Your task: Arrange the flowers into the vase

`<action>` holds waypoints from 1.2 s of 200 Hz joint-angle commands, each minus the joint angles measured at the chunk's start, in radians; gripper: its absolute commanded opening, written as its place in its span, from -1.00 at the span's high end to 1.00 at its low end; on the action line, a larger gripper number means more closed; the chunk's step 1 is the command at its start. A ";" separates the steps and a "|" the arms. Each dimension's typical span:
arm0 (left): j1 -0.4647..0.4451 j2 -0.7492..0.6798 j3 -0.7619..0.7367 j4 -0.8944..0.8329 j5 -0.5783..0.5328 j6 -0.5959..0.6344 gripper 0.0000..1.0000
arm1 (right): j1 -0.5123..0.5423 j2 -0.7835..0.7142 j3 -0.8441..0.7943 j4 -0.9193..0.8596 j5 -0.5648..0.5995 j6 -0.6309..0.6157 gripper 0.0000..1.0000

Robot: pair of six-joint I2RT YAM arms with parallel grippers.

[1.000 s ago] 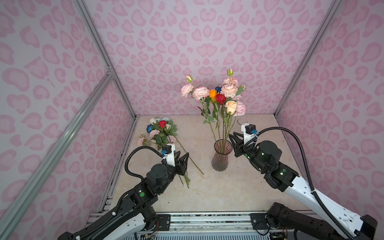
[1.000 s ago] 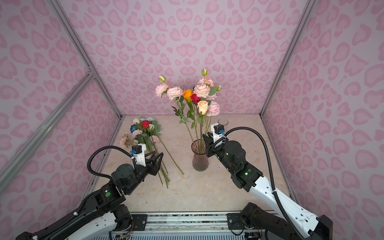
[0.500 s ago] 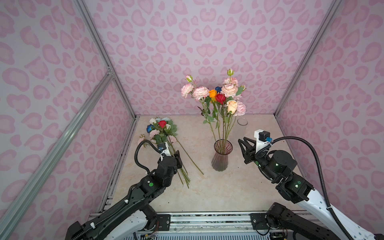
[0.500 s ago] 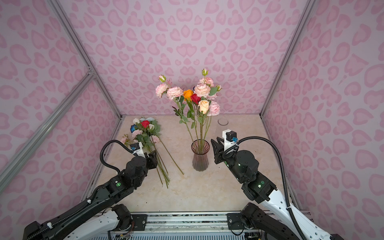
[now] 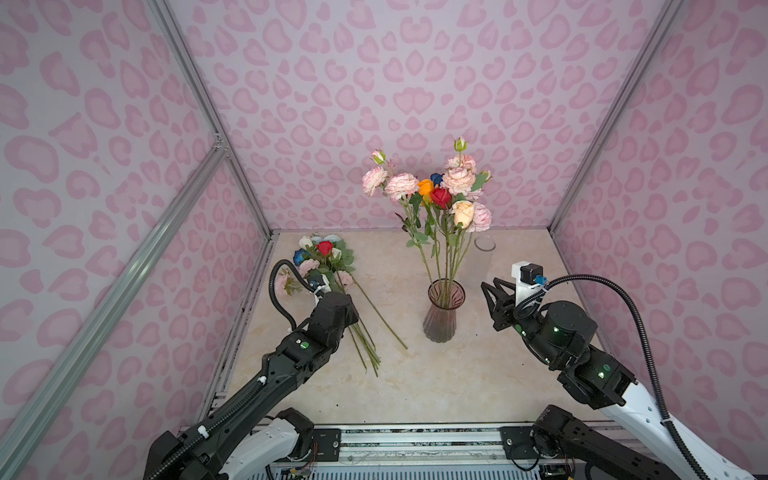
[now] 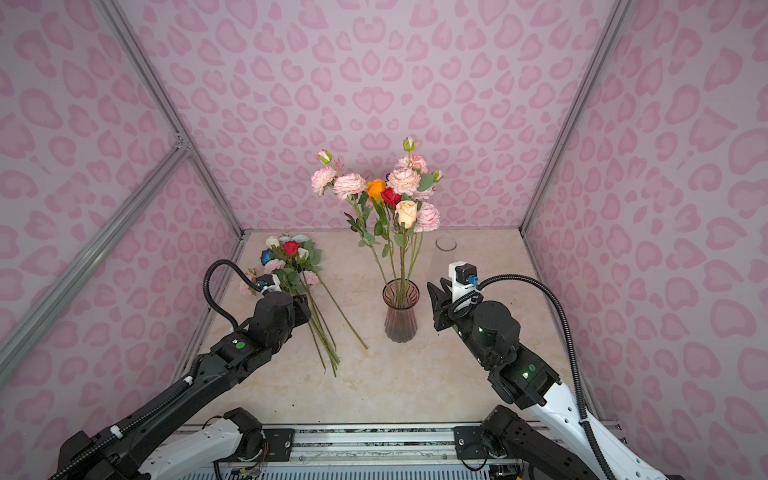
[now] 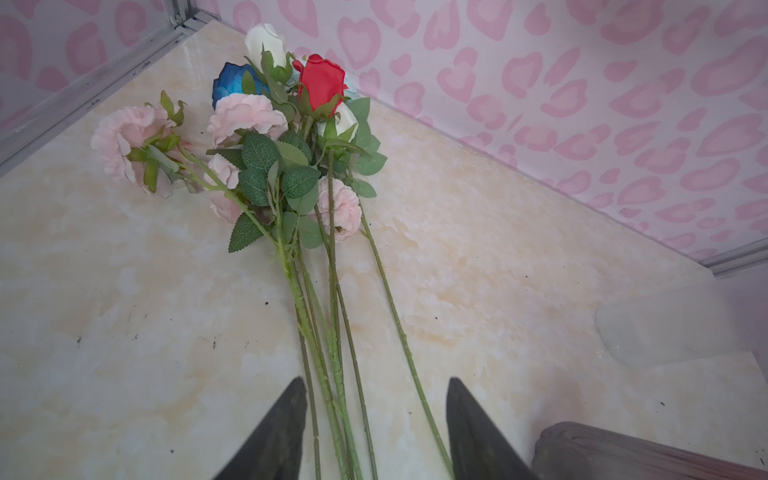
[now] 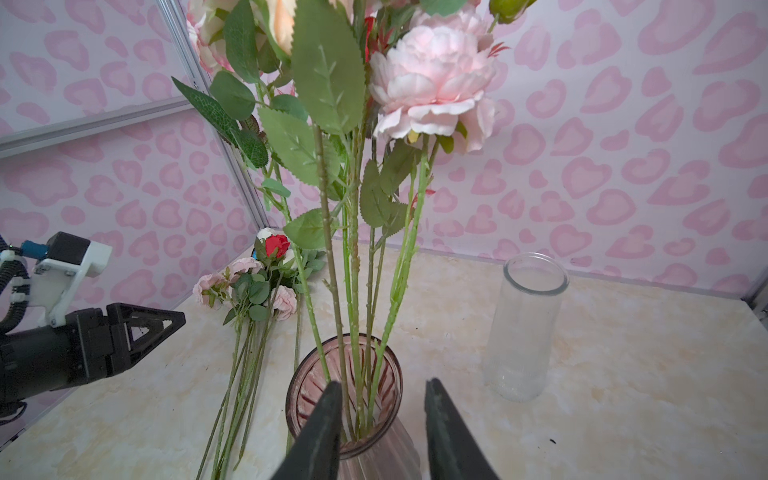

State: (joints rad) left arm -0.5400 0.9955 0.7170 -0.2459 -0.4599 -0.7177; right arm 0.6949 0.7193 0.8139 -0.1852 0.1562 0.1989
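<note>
The flowers are in two groups. One bunch (image 5: 432,195) stands upright in the ribbed, tinted vase (image 5: 440,324) in the middle of the table (image 5: 415,382). The other bunch (image 7: 291,166) lies flat on the table on the left side, heads toward the back corner and stems toward the arm.

The left gripper (image 7: 374,399) has its jaws spread over the lying stems, one jaw on each side, and pinches nothing yet. The right gripper (image 8: 383,390) is just beside the vase rim; its jaws are also apart and empty.

I judge that the flowers are light, with thin, rather stiff stems and soft heads and leaves. The best place to hold is the bare stem below the leaves. The stems lie close and cross each other, so separating a single one needs care.

Count: two vases, the tinted one and a clear empty one (image 8: 528,324) behind it. About six stems lie on the table and about six stand in the vase; overlap makes this uncertain.
</note>
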 commanded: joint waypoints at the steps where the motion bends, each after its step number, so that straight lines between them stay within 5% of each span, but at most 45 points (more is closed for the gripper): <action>1: 0.016 0.018 0.028 -0.061 0.005 -0.018 -0.10 | -0.018 0.024 0.009 -0.037 -0.007 0.049 0.29; 56: 0.063 0.029 0.054 -0.133 0.013 -0.047 -0.08 | -0.089 0.160 0.160 -0.258 -0.062 0.204 0.14; 128: 0.064 -0.227 -0.086 -0.122 -0.057 -0.095 -0.09 | -0.148 0.254 0.257 -0.455 -0.224 0.346 0.12; 166: 0.064 -0.290 -0.139 -0.116 -0.041 -0.112 -0.09 | -0.153 0.382 0.292 -0.462 -0.375 0.349 0.31; 240: 0.064 -0.312 -0.144 -0.127 0.009 -0.086 -0.07 | -0.160 0.547 0.367 -0.494 -0.308 0.334 0.32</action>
State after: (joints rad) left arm -0.4778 0.6975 0.5789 -0.3721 -0.4660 -0.8093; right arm 0.5346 1.2331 1.1759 -0.6563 -0.1570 0.5385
